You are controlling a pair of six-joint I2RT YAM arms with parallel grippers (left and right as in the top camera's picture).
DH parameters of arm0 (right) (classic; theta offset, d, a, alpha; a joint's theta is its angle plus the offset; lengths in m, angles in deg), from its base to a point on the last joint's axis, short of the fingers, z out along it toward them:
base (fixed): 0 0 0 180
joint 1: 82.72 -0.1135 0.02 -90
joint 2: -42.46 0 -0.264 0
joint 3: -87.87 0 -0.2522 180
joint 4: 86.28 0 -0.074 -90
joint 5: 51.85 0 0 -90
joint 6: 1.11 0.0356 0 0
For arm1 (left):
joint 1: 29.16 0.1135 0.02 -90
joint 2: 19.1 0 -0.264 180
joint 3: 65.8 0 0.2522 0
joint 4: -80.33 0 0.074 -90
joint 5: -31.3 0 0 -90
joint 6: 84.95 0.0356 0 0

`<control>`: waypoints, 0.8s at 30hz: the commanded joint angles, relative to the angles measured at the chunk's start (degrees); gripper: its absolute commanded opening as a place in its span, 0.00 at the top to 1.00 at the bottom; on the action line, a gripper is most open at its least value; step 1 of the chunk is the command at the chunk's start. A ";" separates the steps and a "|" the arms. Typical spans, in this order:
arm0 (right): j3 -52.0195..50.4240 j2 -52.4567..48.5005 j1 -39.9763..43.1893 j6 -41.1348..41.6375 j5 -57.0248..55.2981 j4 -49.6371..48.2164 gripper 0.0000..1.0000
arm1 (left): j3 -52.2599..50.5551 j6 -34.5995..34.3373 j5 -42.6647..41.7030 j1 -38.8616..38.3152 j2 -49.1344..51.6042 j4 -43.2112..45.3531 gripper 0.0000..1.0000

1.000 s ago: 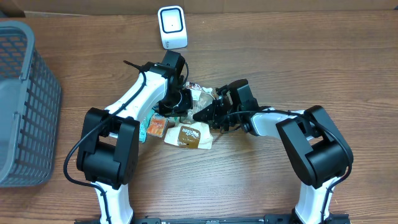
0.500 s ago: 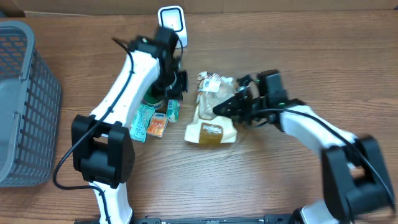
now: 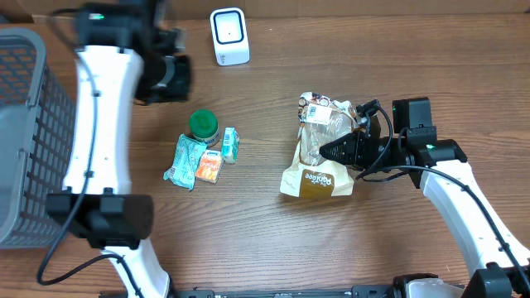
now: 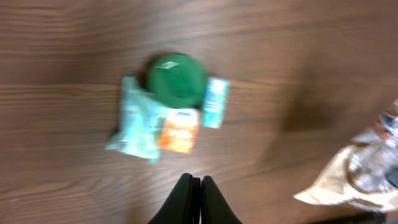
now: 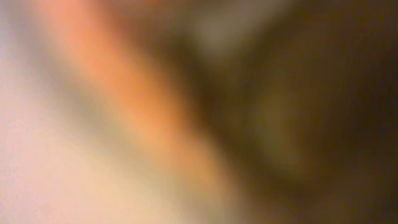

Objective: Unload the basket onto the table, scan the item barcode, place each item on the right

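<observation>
The item is a clear-and-brown snack bag (image 3: pixel 319 178) right of the table's middle, its labelled top (image 3: pixel 317 109) toward the back. My right gripper (image 3: pixel 325 151) reaches in from the right and is shut on the bag's middle. The right wrist view is a blur of tan and brown, filled by the bag. The white barcode scanner (image 3: pixel 229 36) stands at the back, apart from the bag. My left gripper (image 3: pixel 171 78) hangs high at the back left, shut and holding nothing; its fingers (image 4: pixel 193 198) are pressed together above bare wood.
A green-lidded jar (image 3: pixel 204 127), a teal packet (image 3: pixel 183 161), an orange packet (image 3: pixel 209 167) and a small teal box (image 3: pixel 229 143) lie together left of centre, also below the left wrist camera as the jar (image 4: pixel 176 79). A grey basket (image 3: pixel 33 132) stands at the left edge.
My right gripper has dragged the bag to the right, away from the small packets. The left arm has risen and swung to the back left, still shut.
</observation>
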 commanded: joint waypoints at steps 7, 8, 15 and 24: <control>1.53 1.14 -2.03 -5.09 17.46 -7.85 0.96 | 1.27 6.75 0.31 11.56 -1.44 -0.33 0.90; 1.62 1.14 -2.03 -4.74 18.49 -8.55 0.96 | 1.27 7.13 0.66 12.17 -1.44 -0.33 0.82; 4.85 1.14 -3.65 -4.48 18.21 -8.02 0.96 | 1.27 7.17 4.15 14.40 -1.44 -0.33 0.01; 12.81 1.14 -10.08 -5.27 9.62 0.59 0.96 | 1.27 7.17 4.98 14.40 -1.44 -0.33 0.01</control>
